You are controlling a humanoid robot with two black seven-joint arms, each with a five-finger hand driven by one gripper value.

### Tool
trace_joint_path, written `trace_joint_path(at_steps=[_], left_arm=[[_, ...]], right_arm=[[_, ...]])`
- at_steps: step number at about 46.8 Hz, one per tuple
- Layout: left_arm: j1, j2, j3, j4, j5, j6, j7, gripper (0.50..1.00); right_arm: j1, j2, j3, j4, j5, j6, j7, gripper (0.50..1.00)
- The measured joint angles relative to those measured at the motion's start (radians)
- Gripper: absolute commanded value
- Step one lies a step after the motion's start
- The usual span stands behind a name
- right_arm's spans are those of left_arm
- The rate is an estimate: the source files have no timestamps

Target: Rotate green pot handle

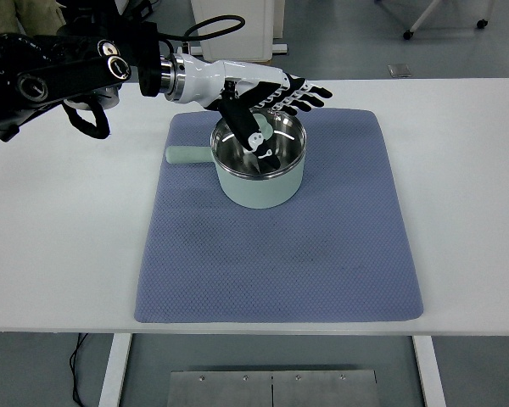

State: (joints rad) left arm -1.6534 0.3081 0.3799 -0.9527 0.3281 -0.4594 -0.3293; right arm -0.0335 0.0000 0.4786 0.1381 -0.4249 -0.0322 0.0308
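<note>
Blue mat [280, 263] covers surface [467, 212] centre. Green pot [260, 166] on mat's far half, handle [187, 155] pointing toward left edge. Left hand [259, 95] above pot's far rim, fingers [310, 95] extended, thumb above glass lid, grasping nothing. Risk: thumb catches rim, drags pot.
</note>
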Motion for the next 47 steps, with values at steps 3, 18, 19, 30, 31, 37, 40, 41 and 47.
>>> trace_joint_path(at_steps=[3, 18, 19, 30, 31, 37, 40, 41, 47], left_arm=[[0.014, -0.001, -0.001, 0.021, -0.054, 0.005, 0.000, 1.000], [0.041, 0.001, -0.008, 0.101, -0.478, 0.132, -0.001, 1.000], [0.044, 0.001, -0.009, 0.109, -0.488, 0.136, -0.003, 1.000], [0.083, 0.006, -0.023, 0.156, -0.737, 0.147, -0.007, 1.000], [0.088, 0.006, -0.023, 0.158, -0.750, 0.149, -0.008, 1.000], [0.125, 0.007, -0.024, 0.164, -0.784, 0.183, -0.035, 1.000], [0.143, 0.008, -0.025, 0.166, -0.798, 0.198, -0.074, 1.000], [0.148, 0.009, -0.026, 0.166, -0.802, 0.205, -0.089, 1.000], [0.174, 0.020, -0.030, 0.173, -0.847, 0.231, -0.148, 1.000]], right_arm=[[0.000, 0.000, 0.000, 0.000, 0.000, 0.000, 0.000, 1.000], [0.000, 0.000, 0.000, 0.000, 0.000, 0.000, 0.000, 1.000], [0.000, 0.000, 0.000, 0.000, 0.000, 0.000, 0.000, 1.000], [0.000, 0.000, 0.000, 0.000, 0.000, 0.000, 0.000, 1.000], [0.000, 0.000, 0.000, 0.000, 0.000, 0.000, 0.000, 1.000], [0.000, 0.000, 0.000, 0.000, 0.000, 0.000, 0.000, 1.000], [0.000, 0.000, 0.000, 0.000, 0.000, 0.000, 0.000, 1.000], [0.000, 0.000, 0.000, 0.000, 0.000, 0.000, 0.000, 1.000], [0.000, 0.000, 0.000, 0.000, 0.000, 0.000, 0.000, 1.000]])
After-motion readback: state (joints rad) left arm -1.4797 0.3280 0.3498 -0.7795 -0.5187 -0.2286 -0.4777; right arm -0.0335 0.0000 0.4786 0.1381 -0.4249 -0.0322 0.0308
